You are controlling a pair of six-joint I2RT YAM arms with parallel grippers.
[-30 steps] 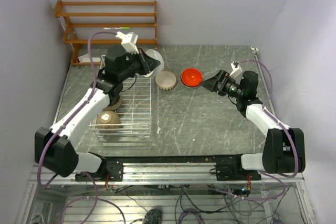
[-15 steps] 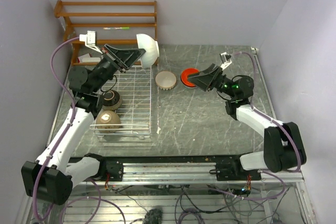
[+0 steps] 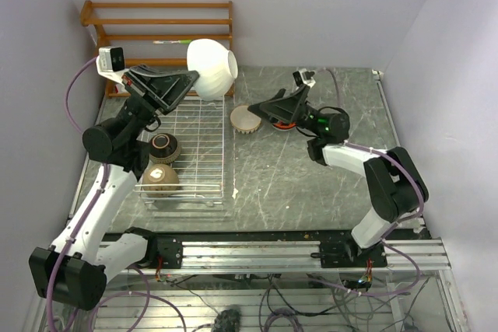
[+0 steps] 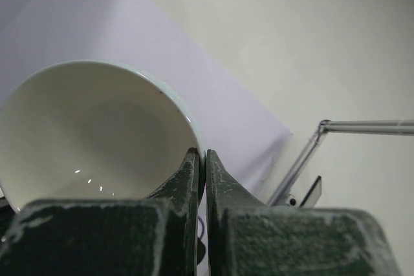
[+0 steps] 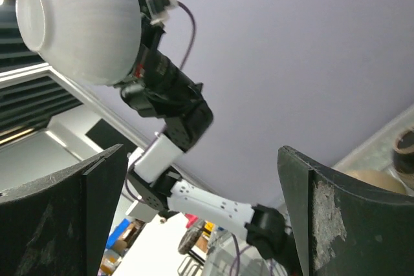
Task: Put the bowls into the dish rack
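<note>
High above the far end of the dish rack [image 3: 204, 162], the white ribbed bowl [image 3: 212, 69] hangs in the left gripper [image 3: 189, 81]
Its fingers [image 4: 184, 182] are closed tight on the bowl's rim, one inside and one outside, so I judge the bowl should be lowered slowly and tilted into a free slot beyond the black-brown bowl [image 3: 164, 148] and the tan bowl [image 3: 160, 179], without knocking them. The right gripper [image 3: 264, 106] is spread wide and holds nothing, high above the table near the orange-red bowl [image 3: 280, 123], beside a cream bowl [image 3: 246, 118] on the grey veined table [image 3: 311, 176]. A wooden shelf [image 3: 156, 35] stands far left against pale lilac walls
</note>
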